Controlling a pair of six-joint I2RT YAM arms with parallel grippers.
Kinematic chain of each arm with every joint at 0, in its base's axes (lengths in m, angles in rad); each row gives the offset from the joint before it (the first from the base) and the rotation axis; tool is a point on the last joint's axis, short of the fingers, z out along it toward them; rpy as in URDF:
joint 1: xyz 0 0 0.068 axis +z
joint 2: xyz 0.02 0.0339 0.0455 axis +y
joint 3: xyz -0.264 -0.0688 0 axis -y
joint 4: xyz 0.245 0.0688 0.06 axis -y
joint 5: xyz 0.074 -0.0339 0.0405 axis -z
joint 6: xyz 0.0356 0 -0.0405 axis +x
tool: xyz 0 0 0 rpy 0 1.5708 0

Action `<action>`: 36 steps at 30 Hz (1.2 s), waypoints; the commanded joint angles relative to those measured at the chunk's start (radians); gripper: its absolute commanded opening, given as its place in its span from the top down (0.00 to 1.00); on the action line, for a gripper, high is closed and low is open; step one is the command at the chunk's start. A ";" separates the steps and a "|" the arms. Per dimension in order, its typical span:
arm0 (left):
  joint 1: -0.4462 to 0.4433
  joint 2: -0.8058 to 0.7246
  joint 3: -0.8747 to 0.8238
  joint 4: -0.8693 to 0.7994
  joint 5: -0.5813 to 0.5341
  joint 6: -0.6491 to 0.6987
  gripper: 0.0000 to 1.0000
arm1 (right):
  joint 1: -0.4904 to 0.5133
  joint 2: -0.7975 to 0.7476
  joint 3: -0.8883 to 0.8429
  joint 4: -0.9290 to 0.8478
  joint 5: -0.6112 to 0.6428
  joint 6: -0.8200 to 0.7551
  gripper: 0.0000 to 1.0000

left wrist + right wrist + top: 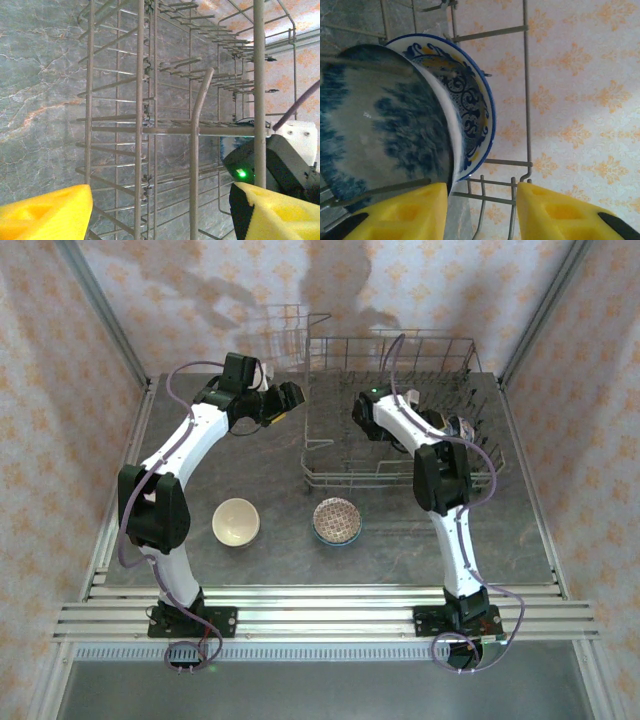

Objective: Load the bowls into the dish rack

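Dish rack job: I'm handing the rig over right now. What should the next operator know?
Left gripper: open, empty, at the left end of the dish rack.
Right gripper: open, at the blue-mottled bowl and blue-rimmed bowl, both on edge in the rack.
Done: those two racked.
To do: cream bowl and patterned bowl sit upright on the table in front of the rack.

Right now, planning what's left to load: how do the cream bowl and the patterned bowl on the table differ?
The plain cream round ceramic bowl is bare inside; the brown-red patterned ceramic bowl with teal outside is decorated. The cream bowl lies left; the patterned bowl lies mid-table, nearer the grey wire dish rack. Both sit mouth-up on the grey marbled table.
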State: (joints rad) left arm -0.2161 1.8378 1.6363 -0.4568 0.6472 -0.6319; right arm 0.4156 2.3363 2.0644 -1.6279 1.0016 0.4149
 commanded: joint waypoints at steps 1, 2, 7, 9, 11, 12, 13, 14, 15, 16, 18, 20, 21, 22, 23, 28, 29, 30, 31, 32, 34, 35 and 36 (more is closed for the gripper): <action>-0.011 0.006 -0.016 0.008 0.008 -0.003 0.26 | 0.000 0.006 0.036 -0.150 -0.016 0.042 0.62; -0.011 0.005 -0.015 0.008 0.008 -0.003 0.26 | -0.001 0.006 0.039 -0.150 -0.023 0.046 0.62; -0.011 0.001 -0.017 0.009 0.006 -0.002 0.26 | -0.010 0.004 0.042 -0.149 -0.043 0.066 0.61; -0.011 0.002 -0.018 0.010 0.006 -0.002 0.26 | -0.018 0.007 0.053 -0.148 -0.053 0.067 0.60; -0.011 0.003 -0.020 0.010 0.008 -0.002 0.26 | -0.027 0.008 0.074 -0.147 -0.066 0.067 0.59; -0.012 0.003 -0.020 0.010 0.008 -0.002 0.26 | -0.029 0.008 0.089 -0.146 -0.071 0.060 0.59; -0.011 0.003 -0.022 0.010 0.008 -0.002 0.26 | -0.032 0.007 0.108 -0.145 -0.076 0.051 0.58; -0.011 0.003 -0.021 0.010 0.008 0.000 0.26 | -0.033 0.004 0.124 -0.142 -0.078 0.039 0.55; -0.011 0.003 -0.022 0.009 0.006 0.001 0.26 | -0.032 -0.004 0.141 -0.129 -0.082 0.014 0.51; -0.011 0.003 -0.020 0.008 0.005 0.001 0.26 | -0.031 -0.015 0.153 -0.116 -0.084 -0.005 0.47; -0.011 0.001 -0.018 0.005 0.002 0.006 0.26 | -0.030 -0.041 0.172 -0.081 -0.097 -0.051 0.41; -0.013 0.002 -0.016 -0.003 -0.006 0.011 0.26 | -0.030 -0.073 0.183 -0.042 -0.117 -0.088 0.33; -0.011 0.001 -0.013 -0.007 -0.010 0.016 0.26 | -0.030 -0.094 0.183 -0.012 -0.138 -0.119 0.30; -0.012 0.001 -0.009 -0.011 -0.014 0.020 0.26 | -0.030 -0.115 0.179 0.018 -0.160 -0.144 0.27; -0.012 -0.002 -0.007 -0.015 -0.018 0.024 0.26 | -0.029 -0.136 0.176 0.044 -0.186 -0.169 0.25; -0.012 -0.026 0.014 -0.061 -0.080 0.053 0.26 | -0.030 -0.242 0.112 0.189 -0.318 -0.289 0.18; -0.012 -0.032 0.014 -0.068 -0.093 0.054 0.26 | -0.031 -0.262 0.094 0.216 -0.342 -0.310 0.17; -0.013 -0.042 0.013 -0.077 -0.108 0.055 0.26 | -0.031 -0.282 0.078 0.245 -0.371 -0.333 0.16; -0.015 -0.052 0.008 -0.085 -0.122 0.056 0.26 | -0.030 -0.295 0.068 0.264 -0.393 -0.347 0.15; -0.018 -0.064 0.003 -0.094 -0.141 0.058 0.26 | -0.031 -0.312 0.056 0.284 -0.414 -0.361 0.15; -0.022 -0.088 -0.020 -0.110 -0.178 0.061 0.26 | -0.032 -0.339 0.031 0.311 -0.453 -0.389 0.15; -0.025 -0.101 -0.032 -0.119 -0.194 0.058 0.26 | -0.032 -0.355 0.013 0.325 -0.466 -0.400 0.15; -0.026 -0.116 -0.039 -0.131 -0.210 0.058 0.26 | -0.034 -0.374 -0.004 0.335 -0.485 -0.409 0.15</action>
State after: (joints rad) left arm -0.2302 1.8027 1.6138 -0.5312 0.5182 -0.5999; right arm 0.3855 2.0056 2.1025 -1.3632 0.6003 0.0715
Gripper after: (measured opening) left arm 0.738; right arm 0.852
